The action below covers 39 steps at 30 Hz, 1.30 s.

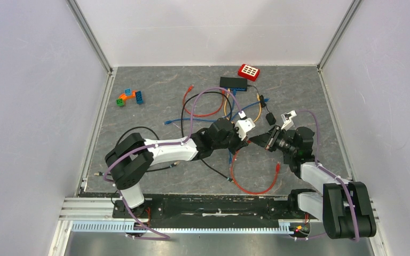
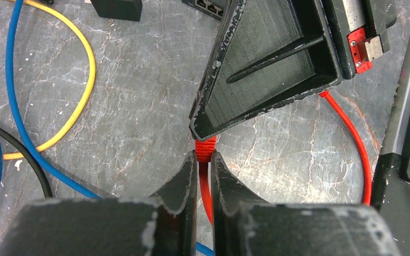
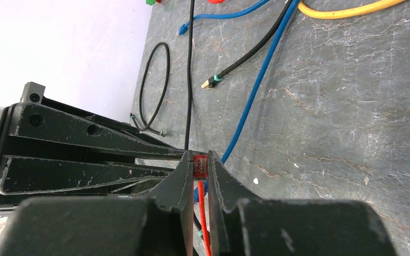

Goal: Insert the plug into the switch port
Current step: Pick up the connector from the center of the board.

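The black switch (image 1: 233, 82) lies at the back of the table, well beyond both grippers. My two grippers meet above the table's middle, on one end of the red cable (image 1: 256, 189). My left gripper (image 2: 204, 156) is shut on the ribbed red boot (image 2: 205, 146) just behind the plug. My right gripper (image 3: 200, 159) is shut on the red plug (image 3: 200, 166) itself, whose contacts show between the fingertips. In the top view the left gripper (image 1: 245, 130) and right gripper (image 1: 267, 140) almost touch. The rest of the red cable hangs down and loops on the table in front.
Blue (image 1: 203, 118), yellow (image 2: 80, 80) and black (image 1: 205, 96) cables and a second red cable (image 1: 208, 113) tangle between the grippers and the switch. A red box (image 1: 249, 71) sits beside the switch. Toy blocks (image 1: 129, 97) lie at the back left.
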Each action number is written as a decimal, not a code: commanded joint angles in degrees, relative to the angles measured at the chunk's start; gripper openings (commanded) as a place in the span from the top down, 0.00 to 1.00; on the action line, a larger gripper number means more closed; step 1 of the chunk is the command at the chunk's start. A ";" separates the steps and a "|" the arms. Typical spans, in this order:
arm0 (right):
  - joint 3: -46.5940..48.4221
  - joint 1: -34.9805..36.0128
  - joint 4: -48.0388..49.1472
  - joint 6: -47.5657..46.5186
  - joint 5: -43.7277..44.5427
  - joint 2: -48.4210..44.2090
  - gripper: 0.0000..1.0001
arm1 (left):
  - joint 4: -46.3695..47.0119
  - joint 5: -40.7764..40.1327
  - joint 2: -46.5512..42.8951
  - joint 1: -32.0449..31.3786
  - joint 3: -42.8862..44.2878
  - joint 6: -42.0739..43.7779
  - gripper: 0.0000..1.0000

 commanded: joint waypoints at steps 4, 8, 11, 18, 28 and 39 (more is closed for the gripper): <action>0.32 -0.23 1.96 1.29 -0.28 -1.96 0.92 | 1.09 1.62 1.16 0.14 2.34 2.08 0.70; 0.35 -0.35 1.75 1.32 -0.17 -2.40 0.92 | 0.58 2.61 1.92 0.64 3.20 2.08 0.76; 0.45 -0.35 1.22 0.91 -0.05 -2.48 0.92 | 0.73 3.28 1.36 0.70 3.25 2.48 0.98; 9.17 -1.92 -18.55 -12.03 10.32 -5.21 0.53 | 0.29 0.56 0.96 1.29 3.07 3.70 0.98; 26.23 -15.92 -42.15 -31.66 36.38 1.64 0.24 | -2.83 -5.31 2.99 1.66 5.51 9.51 0.98; 34.02 -22.77 -45.53 -37.26 48.13 15.86 0.20 | -6.77 -2.34 12.08 1.66 11.89 11.21 0.98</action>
